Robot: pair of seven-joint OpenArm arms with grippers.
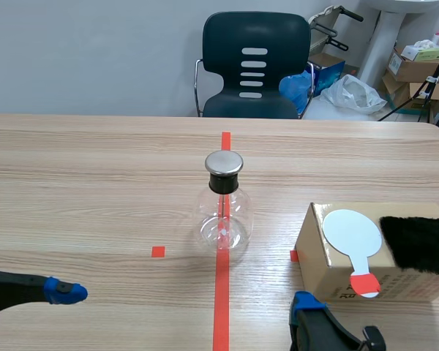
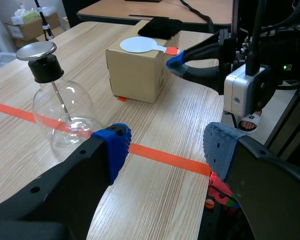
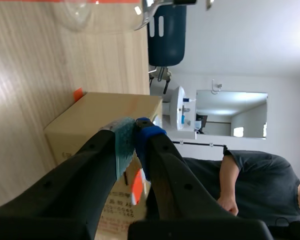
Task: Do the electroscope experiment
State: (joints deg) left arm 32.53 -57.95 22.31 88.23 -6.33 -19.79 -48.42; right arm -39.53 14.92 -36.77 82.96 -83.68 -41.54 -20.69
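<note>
**Fig. 1.** Opening stage of the electroscope experiment (stage judged from the layout).

- **Claws.** Nearest the robot, the left claw [image 2: 167, 145] hangs low over the tabletop [image 1: 95, 183], its fingers apart with nothing between them. The right claw [image 3: 133, 136] has its pads pressed together on nothing, just in front of the cardboard box [image 1: 329, 267].
- **Box.** On it lie a white paddle [image 1: 353, 235] (its red handle tip appears to overhang the near face) and, just beside it, a black fur pad [image 1: 421, 245].
- **Electroscope.** Beyond, on the tape line at mid-tabletop, stands the electroscope [image 1: 224, 212], a clear flask with a metal cap [image 1: 224, 162]. It is upright and well apart from both claws.
- **Good practice for the likely next step.** Spread the right claw before approaching. Take the paddle by the overhanging handle, not the disc, and lift straight so the box does not shift.
- **Not resolved.** The indicator inside the flask shows only as a thin rod. The fur pad's outer end is cut off at the scene view's edge, and the box's print is too small to read.
</note>
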